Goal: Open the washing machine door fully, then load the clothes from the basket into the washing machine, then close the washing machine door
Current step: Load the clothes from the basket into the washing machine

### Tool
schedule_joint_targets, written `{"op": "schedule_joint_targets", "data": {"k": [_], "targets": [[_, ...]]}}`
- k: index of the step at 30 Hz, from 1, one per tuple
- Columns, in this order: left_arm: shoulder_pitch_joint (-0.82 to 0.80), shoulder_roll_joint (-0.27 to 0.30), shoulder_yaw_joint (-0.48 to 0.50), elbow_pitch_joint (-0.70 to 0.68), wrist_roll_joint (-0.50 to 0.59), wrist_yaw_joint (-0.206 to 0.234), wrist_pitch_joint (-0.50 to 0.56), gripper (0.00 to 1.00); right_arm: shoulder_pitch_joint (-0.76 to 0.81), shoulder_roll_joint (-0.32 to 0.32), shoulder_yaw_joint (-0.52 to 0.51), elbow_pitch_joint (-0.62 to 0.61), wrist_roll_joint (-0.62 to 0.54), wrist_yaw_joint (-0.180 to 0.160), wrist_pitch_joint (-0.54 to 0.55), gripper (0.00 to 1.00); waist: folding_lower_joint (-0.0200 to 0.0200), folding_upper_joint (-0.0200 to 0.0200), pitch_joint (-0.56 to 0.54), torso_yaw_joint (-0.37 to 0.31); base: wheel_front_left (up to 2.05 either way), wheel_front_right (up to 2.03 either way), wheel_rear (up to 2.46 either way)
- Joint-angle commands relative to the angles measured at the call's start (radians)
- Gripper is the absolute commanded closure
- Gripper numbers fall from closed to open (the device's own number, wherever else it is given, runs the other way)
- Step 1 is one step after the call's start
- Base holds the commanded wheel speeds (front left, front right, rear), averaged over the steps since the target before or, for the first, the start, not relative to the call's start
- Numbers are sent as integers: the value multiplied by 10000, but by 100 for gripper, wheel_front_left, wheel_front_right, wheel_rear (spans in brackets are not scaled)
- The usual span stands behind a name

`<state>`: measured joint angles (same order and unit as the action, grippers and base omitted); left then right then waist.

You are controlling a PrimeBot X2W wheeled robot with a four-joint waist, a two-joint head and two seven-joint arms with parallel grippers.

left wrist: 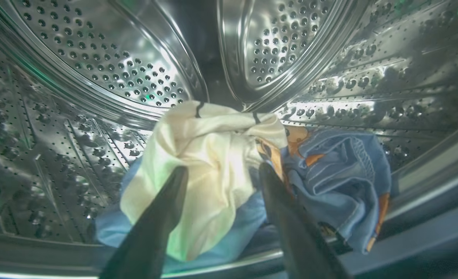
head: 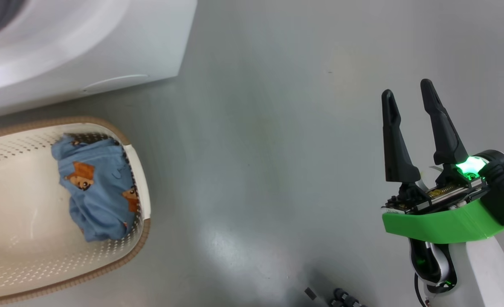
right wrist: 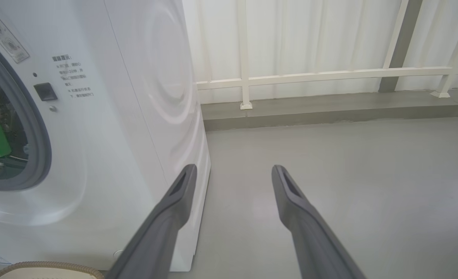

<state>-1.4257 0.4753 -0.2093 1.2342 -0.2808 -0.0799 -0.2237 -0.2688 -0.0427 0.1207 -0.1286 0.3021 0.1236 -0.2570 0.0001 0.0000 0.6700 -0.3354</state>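
A grey floor [right wrist: 349,162] lay beneath the right gripper [right wrist: 233,170]; ahead of it stood a white railing [right wrist: 310,76] before pale curtains [right wrist: 291,35].

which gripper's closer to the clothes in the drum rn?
Left. The left gripper is inside the drum, fingers apart either side of the clothes. The right gripper is outside, over the floor beside the washing machine.

We see a smooth grey floor [head: 277,162]. On it stands the washing machine [head: 107,42], the basket [head: 143,194] just before it.
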Motion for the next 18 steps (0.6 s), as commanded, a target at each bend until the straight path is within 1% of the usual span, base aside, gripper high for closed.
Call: {"op": "schedule_joint_targets", "data": {"k": [1,6,10,13,18], "targets": [[-259,382,43,-108,80,-15,63,0,-44,-76,116,-224,20,71,-48,0,-1,0,-49,67,0,0,0],[-365,142,-73,247,1,-98,539,0,-44,-76,94,-187,-12,71,-48,0,-1,0,-262,262,0,0,0],[-167,31,1,376,-224,-183,596,0,-21,-76,100,-169,-74,71,-48,0,-1,0,-493,372,0,0,0],[95,-57,131,429,-463,-239,449,0,28,-76,62,-145,-146,71,-48,0,-1,0,-678,463,0,0,0],[612,-311,322,378,-845,-368,-114,0,127,-76,-2,-103,-289,71,-48,0,-1,0,-983,651,0,0,0]]}}
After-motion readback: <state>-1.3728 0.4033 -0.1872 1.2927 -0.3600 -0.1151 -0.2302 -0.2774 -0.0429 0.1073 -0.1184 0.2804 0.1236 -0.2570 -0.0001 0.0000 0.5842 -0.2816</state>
